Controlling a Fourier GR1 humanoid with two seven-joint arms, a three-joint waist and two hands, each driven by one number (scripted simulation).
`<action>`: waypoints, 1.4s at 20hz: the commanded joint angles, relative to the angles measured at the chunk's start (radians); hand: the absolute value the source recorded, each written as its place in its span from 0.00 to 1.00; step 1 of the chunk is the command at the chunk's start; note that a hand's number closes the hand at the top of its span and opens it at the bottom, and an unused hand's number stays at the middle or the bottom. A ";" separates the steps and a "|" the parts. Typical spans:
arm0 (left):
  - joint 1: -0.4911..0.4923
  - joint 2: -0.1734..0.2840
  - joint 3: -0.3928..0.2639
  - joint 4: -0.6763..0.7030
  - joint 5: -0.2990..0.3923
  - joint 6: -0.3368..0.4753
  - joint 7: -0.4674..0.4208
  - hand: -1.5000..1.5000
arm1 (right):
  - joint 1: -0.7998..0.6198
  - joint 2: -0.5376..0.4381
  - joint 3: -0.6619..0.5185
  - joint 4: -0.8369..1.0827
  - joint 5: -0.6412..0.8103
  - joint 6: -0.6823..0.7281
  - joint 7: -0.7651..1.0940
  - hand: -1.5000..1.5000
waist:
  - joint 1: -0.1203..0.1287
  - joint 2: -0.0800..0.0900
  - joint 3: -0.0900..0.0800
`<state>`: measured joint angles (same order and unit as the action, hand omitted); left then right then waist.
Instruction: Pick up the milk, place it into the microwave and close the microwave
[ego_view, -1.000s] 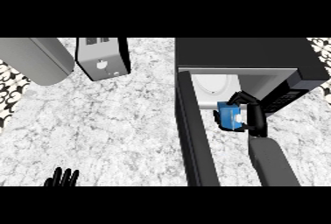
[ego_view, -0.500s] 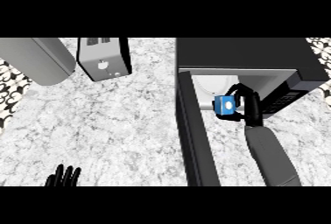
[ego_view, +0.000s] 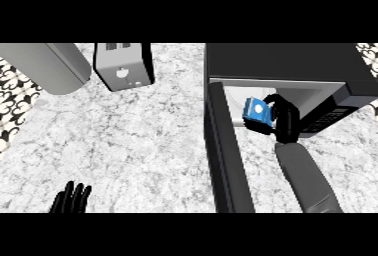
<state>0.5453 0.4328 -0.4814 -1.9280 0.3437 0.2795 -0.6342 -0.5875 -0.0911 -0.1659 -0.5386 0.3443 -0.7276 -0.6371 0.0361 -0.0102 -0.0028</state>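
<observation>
The microwave (ego_view: 295, 65) stands at the right of the counter (ego_view: 148, 140) with its door (ego_view: 225, 155) swung wide open, the door's dark edge running down the view toward the lower border. Its pale inner cavity shows behind the door's hinge side, and the control panel is at the cavity's right.

The milk (ego_view: 256, 109), a small blue carton with a white mark on its face, sits at the mouth of that cavity, tilted, in the right hand (ego_view: 282, 116). The black fingers are curled round the carton from its right side and from below, so the carton is grasped, not released. From this steep angle it is hard to tell whether the carton's base touches the cavity floor or is held just above it. The grey right forearm reaches up from the lower edge, just right of the open door.

A toaster (ego_view: 124, 66) stands at the upper left of the counter, and beside it, further left, a grey rounded vessel (ego_view: 40, 67) lies partly cut by the view's edge. Both are well apart from the microwave.

The left hand (ego_view: 71, 200) rests at the lower left edge, fingers straight and relaxed, holding nothing.
</observation>
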 joint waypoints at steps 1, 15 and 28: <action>-0.015 -0.001 -0.008 0.030 -0.042 0.026 0.014 0.00 | -0.195 -0.103 -0.023 0.128 0.039 -0.014 0.087 1.00 | 0.054 0.042 0.006; -0.041 0.001 -0.044 0.038 -0.100 0.049 0.058 0.00 | -0.225 -0.147 0.062 0.208 0.114 -0.063 0.177 0.00 | 0.081 0.047 0.006; -0.084 -0.018 -0.066 0.026 -0.106 0.032 0.063 0.00 | -0.182 -0.087 0.074 0.111 -0.021 0.128 0.082 0.00 | 0.054 0.035 0.008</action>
<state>0.4612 0.4118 -0.5425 -1.8958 0.2447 0.3153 -0.5671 -0.6392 -0.1166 -0.0979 -0.4624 0.3523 -0.8619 -0.5523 0.0572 0.0037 -0.0042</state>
